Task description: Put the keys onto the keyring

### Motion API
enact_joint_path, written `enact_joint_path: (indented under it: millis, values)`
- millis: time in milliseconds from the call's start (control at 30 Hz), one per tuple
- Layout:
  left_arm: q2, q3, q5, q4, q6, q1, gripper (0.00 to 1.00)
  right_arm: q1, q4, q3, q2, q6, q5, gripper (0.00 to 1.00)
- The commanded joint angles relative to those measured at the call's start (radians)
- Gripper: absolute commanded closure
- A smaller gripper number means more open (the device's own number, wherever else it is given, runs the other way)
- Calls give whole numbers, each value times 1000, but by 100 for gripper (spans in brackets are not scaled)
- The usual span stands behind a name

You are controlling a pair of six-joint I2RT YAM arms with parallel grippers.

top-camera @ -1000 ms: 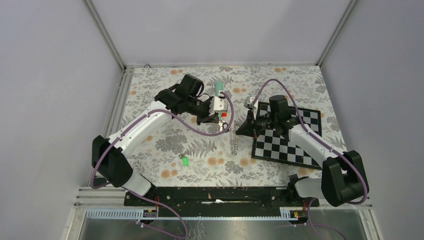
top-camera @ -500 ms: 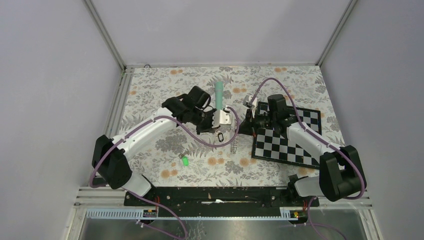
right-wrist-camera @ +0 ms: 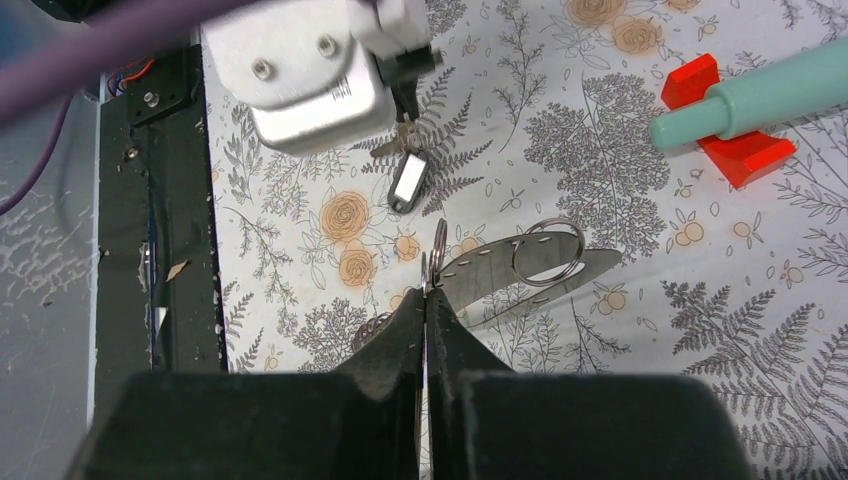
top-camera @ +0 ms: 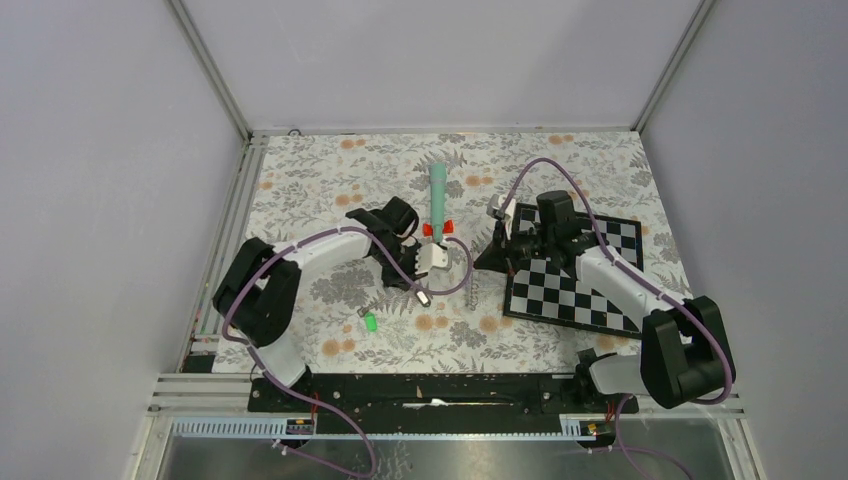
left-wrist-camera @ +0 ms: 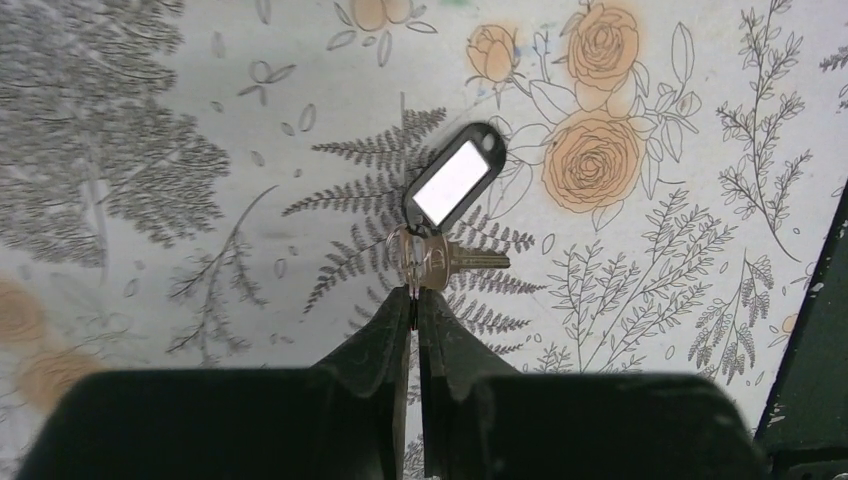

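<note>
The right gripper pinches the flat grey stitched strap keyring by a metal ring. The left gripper pinches the small plain silver key nearby. Setting the silver key down and letting go looks next, while the green-headed key lies on the floral table.

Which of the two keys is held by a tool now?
The plain metal key with the black tag, held by the left tool. The green-headed key lies loose on the table.
</note>
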Motion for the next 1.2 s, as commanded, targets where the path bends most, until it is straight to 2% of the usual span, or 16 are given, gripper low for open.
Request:
enact_joint_path:
  millis: [0, 233, 467, 500, 533, 867, 1033, 1167]
  values:
    - [29, -25, 37, 68, 30, -1, 91, -12, 4, 2, -38, -26, -7, 100]
    - [73, -30, 20, 95, 23, 23, 77, -17, 5, 2, -33, -28, -10, 100]
    - [70, -29, 14, 110, 22, 29, 73, -18, 5, -2, -29, -34, -15, 100]
    - [70, -27, 19, 110, 23, 29, 72, -18, 4, -4, -28, -34, -14, 82]
    - [71, -25, 25, 110, 22, 29, 72, -19, 4, -3, -27, -34, -15, 99]
    - [84, -6, 67, 110, 27, 27, 66, -20, 4, -6, -27, -39, -14, 100]
    - [88, -8, 117, 134, 31, 21, 51, -27, -11, -3, -32, -50, -16, 100]
    - [89, -13, 125, 166, 37, 9, 46, -41, -43, -1, -43, -73, -18, 100]
